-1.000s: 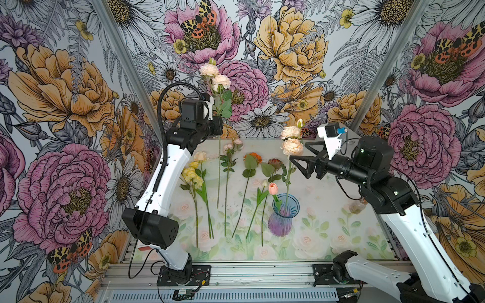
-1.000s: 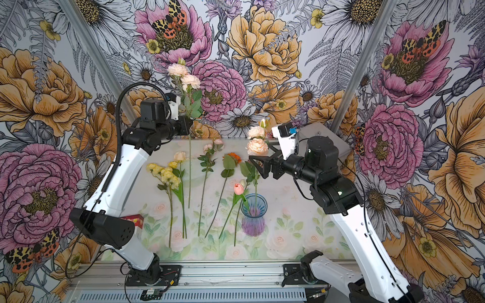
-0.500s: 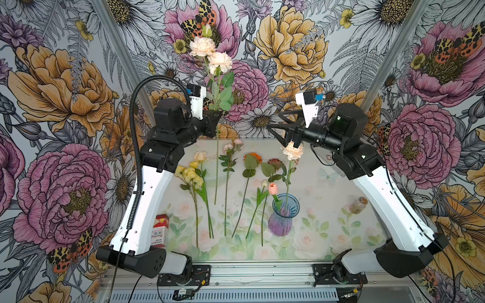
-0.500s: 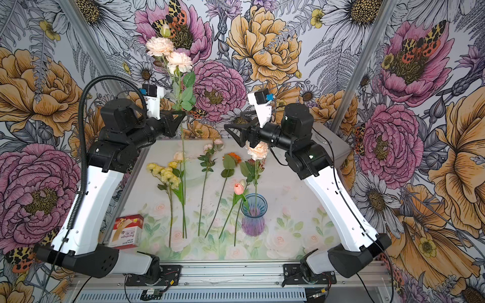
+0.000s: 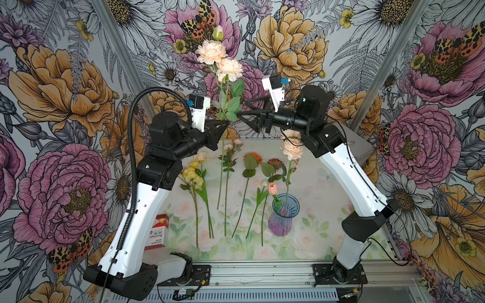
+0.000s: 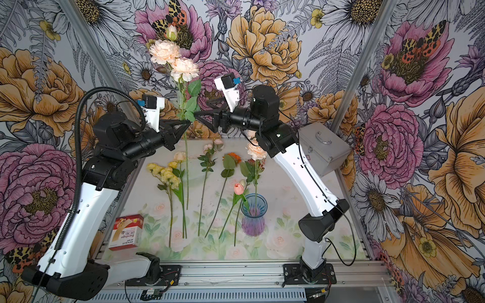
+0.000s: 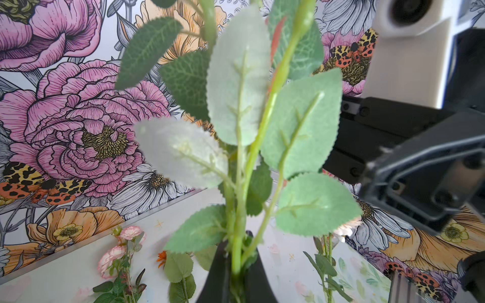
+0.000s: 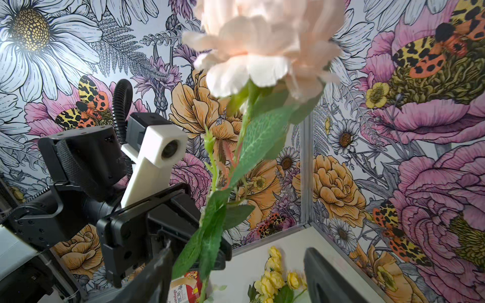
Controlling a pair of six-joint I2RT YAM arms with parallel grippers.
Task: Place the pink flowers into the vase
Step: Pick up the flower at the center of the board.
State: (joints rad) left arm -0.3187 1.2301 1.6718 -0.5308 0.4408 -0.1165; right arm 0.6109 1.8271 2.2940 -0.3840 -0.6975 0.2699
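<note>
My left gripper (image 5: 224,123) (image 6: 186,123) is shut on the stem of a long pink flower spray (image 5: 223,65) (image 6: 181,63) and holds it upright, high above the table. In the left wrist view the gripper (image 7: 237,265) pinches the green stem below the leaves. My right gripper (image 5: 242,110) (image 6: 202,108) (image 8: 236,283) is open beside those leaves. The stem (image 8: 207,249) hangs between its fingers, close to one of them. The blue and purple vase (image 5: 283,217) (image 6: 253,217) holds a salmon tulip (image 5: 273,188) and another pink spray (image 5: 290,149). A small pink spray (image 5: 231,147) (image 7: 123,244) lies on the table.
Yellow flower clusters (image 5: 193,170) (image 8: 273,278), an orange flower (image 5: 252,157) and a dark red flower (image 5: 274,162) lie side by side on the table. A red bandage box (image 5: 157,233) stands by the left arm. A grey metal case (image 6: 322,149) sits at the back right.
The left arm has lifted the held spray higher. The right gripper has left the spray in the vase, swung up and left to the held stem, and its jaws have narrowed somewhat.
</note>
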